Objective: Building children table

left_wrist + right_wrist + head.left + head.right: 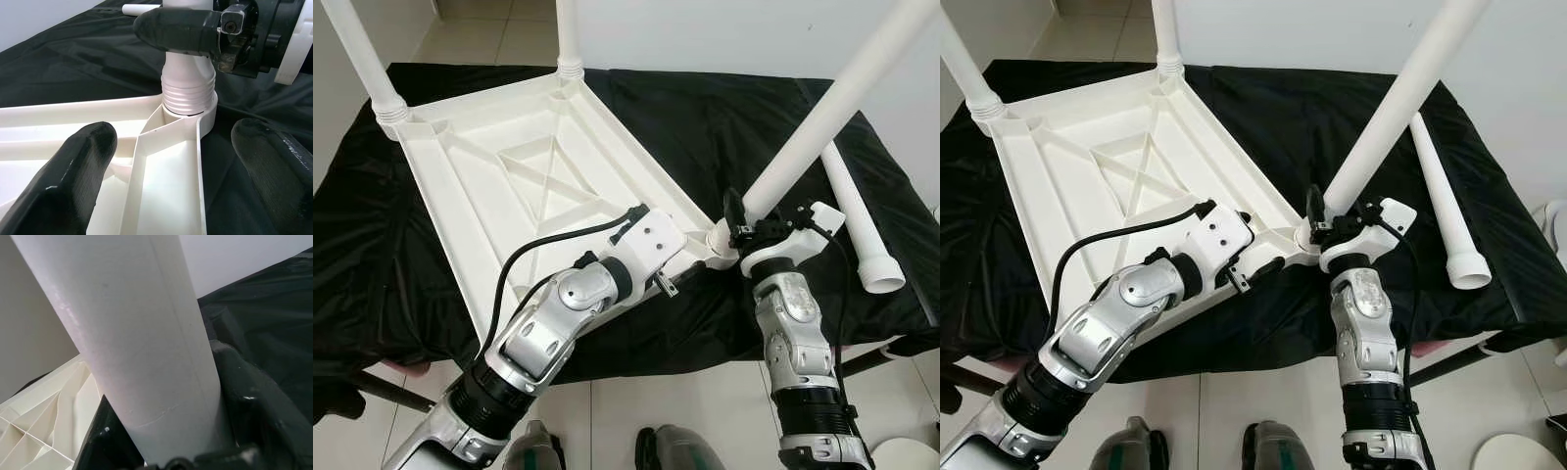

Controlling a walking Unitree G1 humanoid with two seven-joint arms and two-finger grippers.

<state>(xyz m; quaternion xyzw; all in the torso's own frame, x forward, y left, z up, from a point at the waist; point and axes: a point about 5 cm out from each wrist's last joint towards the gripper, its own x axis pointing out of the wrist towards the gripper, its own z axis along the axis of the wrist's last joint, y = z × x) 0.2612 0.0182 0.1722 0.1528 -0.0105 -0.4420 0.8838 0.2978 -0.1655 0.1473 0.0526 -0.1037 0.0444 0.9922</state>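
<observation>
Left hand (171, 161) open, fingers straddling near rim of upturned white tabletop (519, 176) on black-draped table (705, 117). Right hand (744, 227) clamped around white leg (822, 122) seated in near-right corner socket. Loose leg (857, 220) lies farther right.

tabletop (509, 186): white, ribbed | table legs (822, 127): white | cloth (705, 117): black | gripper fingers (78, 171): glossy black | arms (548, 333): silver | floor (656, 401): pale tile

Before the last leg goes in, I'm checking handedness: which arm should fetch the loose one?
Probably the right. The loose leg lies on the black cloth on that side, though the right gripper clasps the third leg; the left gripper straddles the tabletop edge.
</observation>
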